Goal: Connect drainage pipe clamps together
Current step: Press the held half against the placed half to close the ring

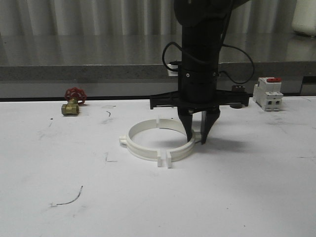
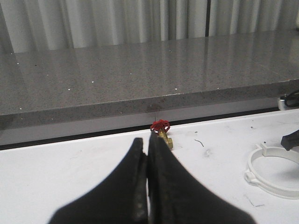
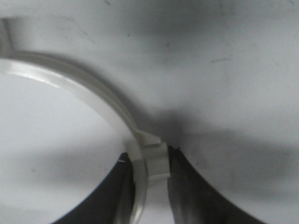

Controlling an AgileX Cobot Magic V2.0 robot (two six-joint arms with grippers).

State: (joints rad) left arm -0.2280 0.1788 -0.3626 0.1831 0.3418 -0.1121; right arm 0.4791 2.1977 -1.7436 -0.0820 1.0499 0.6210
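Two white drainage pipe clamps lie on the white table as one wide ring, the left half [image 1: 134,147] and the right half [image 1: 180,152] meeting at paired end tabs at the back, with a small gap still between the end tabs at the front. My right gripper [image 1: 196,136] reaches down over the ring's right side. In the right wrist view its fingers press the band [image 3: 70,81] from inside and outside at the side nub, so the right gripper [image 3: 149,161] is shut on that clamp. My left gripper [image 2: 147,140] is shut with nothing in it, well to the left of the ring [image 2: 261,179].
A brass valve with a red handwheel [image 1: 73,101] lies at the back left of the table. A white breaker with a red top [image 1: 268,94] stands at the back right. A grey stone ledge [image 1: 98,69] runs behind the table.
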